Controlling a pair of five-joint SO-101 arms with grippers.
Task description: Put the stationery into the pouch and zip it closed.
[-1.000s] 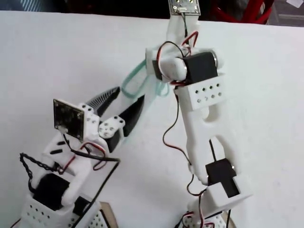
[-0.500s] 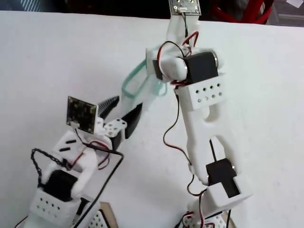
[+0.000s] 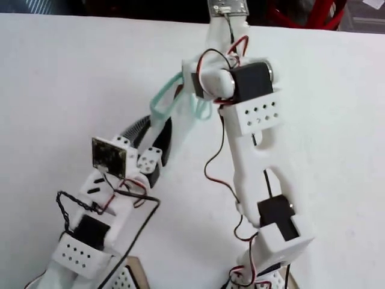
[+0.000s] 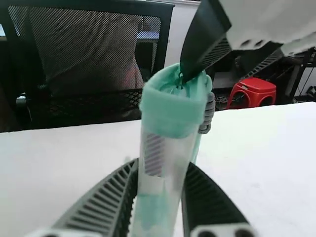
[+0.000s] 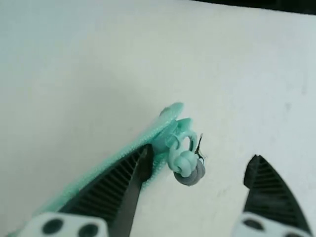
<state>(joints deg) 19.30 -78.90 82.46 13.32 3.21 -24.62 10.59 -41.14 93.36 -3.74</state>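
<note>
– Left wrist view, nearest first: what's the left claw (image 4: pixel 162 170) doing?
– Pinching the pouch (image 4: pixel 170 123) low on its body, both fingers pressed on its sides. The pouch looks lifted, pointing away from the camera, with the desk (image 4: pixel 276 158) behind it.
– Anything inside?
– A striped item (image 4: pixel 154 153) shows through the clear wall. I judge the stationery step done, at least partly. Can't count pieces.
– Farther out?
– The zip pull (image 4: pixel 208 111), a grey bead on mint rings, hangs beside the far end. A black finger (image 4: pixel 205 42) of the right claw touches that end just above it.
– Does the right wrist view agree?
– Yes. The right claw (image 5: pixel 200 160) is spread. One finger lies against the pouch edge by the slider (image 5: pixel 174 129), the other is well apart, and the pull dangles between them, not gripped.
– Zipped or not?
– Can't tell. The slider sits at the pouch's end, but which end of the track is unclear. The far end reads as a rounded rim, either an open mouth or an end cap.
– Progress, then?
– My call: loading looks finished and the closing stage is in hand. What's left is to catch the pull and run it along the zip. If it's already shut, only the release remains.
– High view?
– The pouch spans between the two claws, mid-desk.
</note>
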